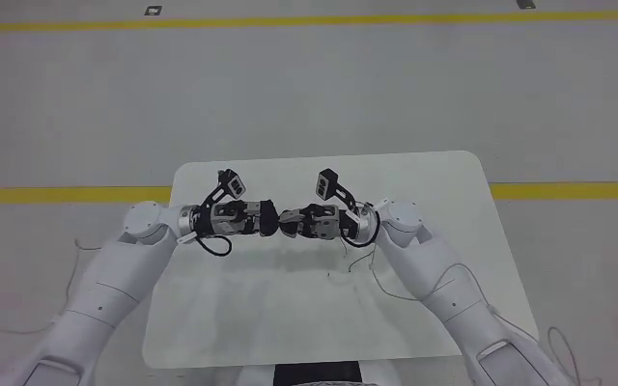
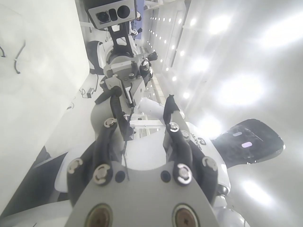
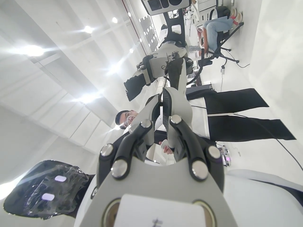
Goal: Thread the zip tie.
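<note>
Over the middle of the white table [image 1: 435,193] my two grippers meet tip to tip. My left gripper [image 1: 270,220] comes in from the left and stands about half open, its black-wrapped fingers [image 2: 170,109] apart. A thin black zip tie [image 2: 124,147] runs between those fingers and back across the palm of my left gripper [image 2: 142,98]. Its far end sits at the tips of my right gripper [image 2: 127,102]. In its own wrist view my right gripper [image 3: 161,98] has its fingers [image 3: 167,105] drawn close together, apparently shut on the tie, whose head is hidden.
A couple of loose black zip ties [image 2: 16,62] lie on the tabletop beside the arms. Thin cables [image 1: 352,259] hang under the right arm. Bare table stretches toward the near edge [image 1: 290,362] and to the right.
</note>
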Action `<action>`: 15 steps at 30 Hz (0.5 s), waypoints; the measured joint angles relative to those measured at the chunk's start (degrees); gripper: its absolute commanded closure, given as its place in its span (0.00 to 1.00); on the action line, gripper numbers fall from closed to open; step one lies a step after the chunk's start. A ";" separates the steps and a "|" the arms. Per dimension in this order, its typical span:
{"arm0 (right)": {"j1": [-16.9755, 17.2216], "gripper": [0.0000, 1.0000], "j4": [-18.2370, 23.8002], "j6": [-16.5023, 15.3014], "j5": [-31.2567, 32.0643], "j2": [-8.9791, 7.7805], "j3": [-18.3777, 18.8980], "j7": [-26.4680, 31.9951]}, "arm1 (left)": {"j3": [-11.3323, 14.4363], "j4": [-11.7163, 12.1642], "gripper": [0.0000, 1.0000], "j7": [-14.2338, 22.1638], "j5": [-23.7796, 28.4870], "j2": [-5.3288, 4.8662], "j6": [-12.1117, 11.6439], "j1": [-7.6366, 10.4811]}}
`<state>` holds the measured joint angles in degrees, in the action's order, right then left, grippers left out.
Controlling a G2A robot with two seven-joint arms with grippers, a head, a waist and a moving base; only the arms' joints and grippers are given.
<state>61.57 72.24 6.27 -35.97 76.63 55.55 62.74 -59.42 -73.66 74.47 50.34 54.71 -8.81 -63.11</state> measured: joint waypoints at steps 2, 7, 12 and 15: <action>0.06 1.00 0.13 -0.09 -0.02 -0.05 0.01 -0.06 | 0.01 0.07 0.66 0.06 -0.20 0.02 0.08 -0.01; 0.03 1.00 0.32 0.05 0.34 -0.19 -0.08 -0.08 | -0.04 0.09 0.73 0.34 -0.50 0.03 0.28 -0.04; -0.17 1.00 0.38 0.26 1.20 -0.36 -0.32 0.29 | -0.27 0.01 0.75 0.97 -0.70 -0.01 0.34 -0.06; -0.20 1.00 0.37 0.15 1.21 -0.43 -0.37 0.36 | -0.39 -0.06 0.83 1.39 -0.81 -0.04 0.37 -0.08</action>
<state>61.38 72.61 6.42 -34.76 76.21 55.17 63.09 -59.82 -73.72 75.86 49.53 54.67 -8.44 -63.19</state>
